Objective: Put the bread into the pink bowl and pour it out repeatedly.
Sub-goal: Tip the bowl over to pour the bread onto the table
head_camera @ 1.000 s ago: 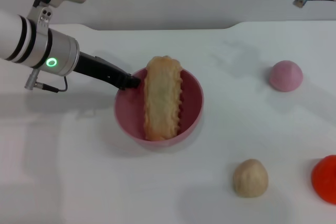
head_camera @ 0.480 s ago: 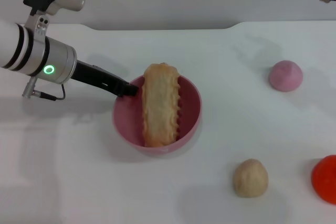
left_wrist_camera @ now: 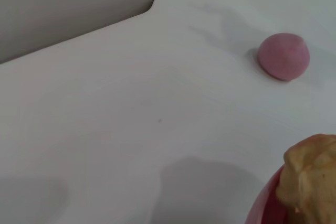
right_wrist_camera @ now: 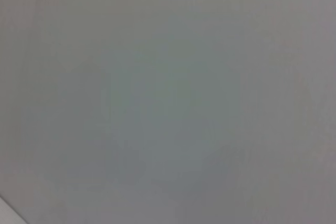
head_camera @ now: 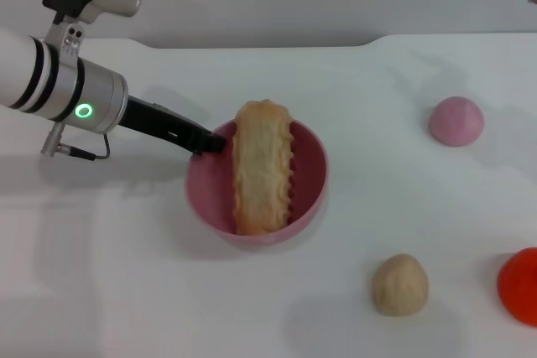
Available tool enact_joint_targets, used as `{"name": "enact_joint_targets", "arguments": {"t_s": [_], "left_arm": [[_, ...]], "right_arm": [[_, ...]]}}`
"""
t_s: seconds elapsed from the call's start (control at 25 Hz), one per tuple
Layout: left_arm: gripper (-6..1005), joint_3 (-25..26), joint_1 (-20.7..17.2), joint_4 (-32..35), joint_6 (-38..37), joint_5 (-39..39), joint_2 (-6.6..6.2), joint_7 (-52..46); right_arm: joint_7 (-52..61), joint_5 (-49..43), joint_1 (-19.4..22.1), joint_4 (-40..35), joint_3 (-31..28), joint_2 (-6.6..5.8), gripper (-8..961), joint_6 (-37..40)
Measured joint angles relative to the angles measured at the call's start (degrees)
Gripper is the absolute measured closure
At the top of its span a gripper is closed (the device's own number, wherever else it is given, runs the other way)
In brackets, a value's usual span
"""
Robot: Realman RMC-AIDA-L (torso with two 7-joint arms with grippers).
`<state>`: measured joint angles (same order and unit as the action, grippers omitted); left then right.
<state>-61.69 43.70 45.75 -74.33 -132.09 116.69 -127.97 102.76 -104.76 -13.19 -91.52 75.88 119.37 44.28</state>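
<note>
Left claw [head_camera: 215, 145] clamped on glossy pink plastic bowl [head_camera: 309, 175] rim, mid-table, nudged slightly rightward | ridged orange-cream toy loaf [head_camera: 263, 175] inside | right claw partly seen at top right edge | left wrist view: loaf end, bowl rim, pink dome.

The right wrist view shows only a plain, flat grey surface [right_wrist_camera: 168, 93] that fills almost the whole field. A thin pale sliver [right_wrist_camera: 7, 212] cuts across one corner. No object, counter edge or gripper part can be made out in it.
</note>
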Motion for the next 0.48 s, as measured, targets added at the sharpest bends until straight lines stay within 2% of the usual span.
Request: {"name": "enact_joint_targets", "arguments": {"t_s": [0.24,0.48], "left_arm": [[953,0.0,0.3,0.11,0.23,0.0,0.33,0.0],[953,0.0,0.42,0.03,0.97,0.0,0.51,-0.21]], "right_arm": [[-0.02,0.08,0.12,0.66,-0.09,-0.04,432,-1.99],[-0.15,1.29,-0.08,3.06,-0.26,-0.17,432,-7.49]]}}
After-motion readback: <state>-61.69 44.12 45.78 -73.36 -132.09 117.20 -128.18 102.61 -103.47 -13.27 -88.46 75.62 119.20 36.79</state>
